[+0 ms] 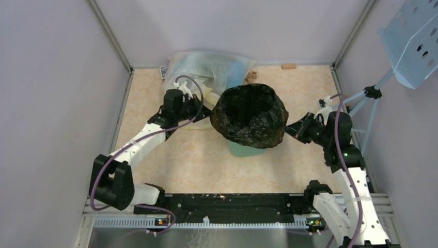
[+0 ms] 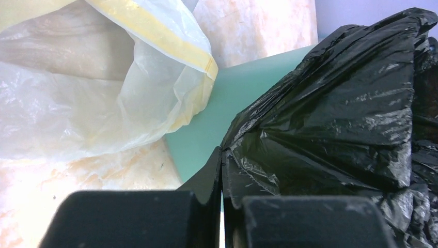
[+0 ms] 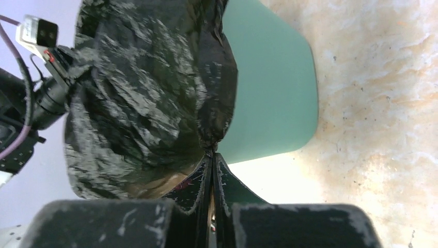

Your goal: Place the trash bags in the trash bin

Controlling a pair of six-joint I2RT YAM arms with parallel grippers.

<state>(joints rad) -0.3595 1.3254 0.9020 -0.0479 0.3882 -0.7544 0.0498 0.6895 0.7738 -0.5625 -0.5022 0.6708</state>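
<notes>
Black glossy trash bag (image 1: 250, 116) sits centre frame in the top view, mouth spread open and facing up, draped over the mint-green trash bin (image 1: 247, 150). Only a sliver of the bin's near wall shows below the bag.

Left gripper (image 2: 221, 155): jaws together, pinching a gathered fold of the bag's left rim. In the left wrist view the film's creases fan out from the fingertips, with the bin wall just behind.

Right gripper (image 3: 212, 155): also closed tight, on the bag's right rim. The plastic is bunched to a knot right at the tips, and the bin's side lies to the right of it in that view.

Both arms reach in from lower left and lower right, bag stretched between them. In both wrist views the film hangs down outside the bin wall — how far the bag's bottom drops inside the bin, can't tell.

Translucent yellowish bag (image 1: 212, 67) lies upper centre behind the left gripper, just beside the bin; contact unclear. Pale blue perforated tray (image 1: 413, 41) stands upper right on its tripod, well apart. One small tan bit (image 1: 288, 66) lies on the beige tabletop (image 1: 170, 155) by the back wall.
</notes>
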